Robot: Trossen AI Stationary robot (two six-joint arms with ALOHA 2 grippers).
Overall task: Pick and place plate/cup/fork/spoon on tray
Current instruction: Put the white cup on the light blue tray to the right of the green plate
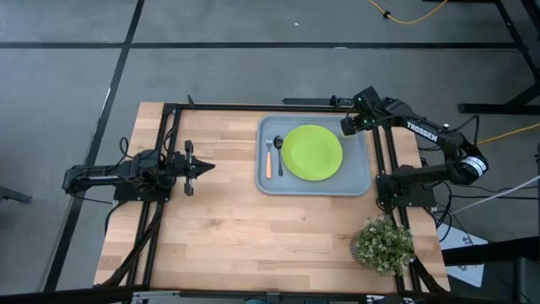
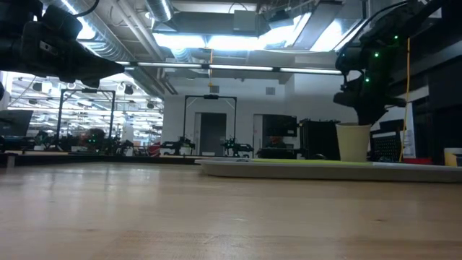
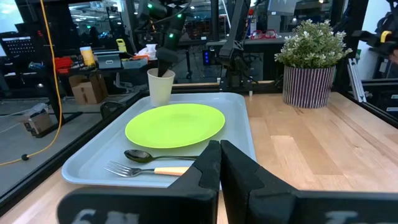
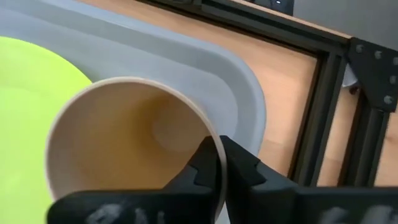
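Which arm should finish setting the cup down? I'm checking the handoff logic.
Right. The right gripper pinches the cup rim at the tray's far corner; the left gripper waits shut, away from the tray.

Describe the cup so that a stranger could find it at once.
Find the grey-blue tray on the wooden table. The cup stands upright in the tray's far right corner, beside the green plate, with the right gripper pinching its rim. It is the only tan, tall dish there.

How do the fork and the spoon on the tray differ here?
The fork has an orange handle and silver tines; the spoon is dark all over. The spoon lies nearer the green plate, the fork nearer the tray's rim. Both lie flat, side by side, on the tray.
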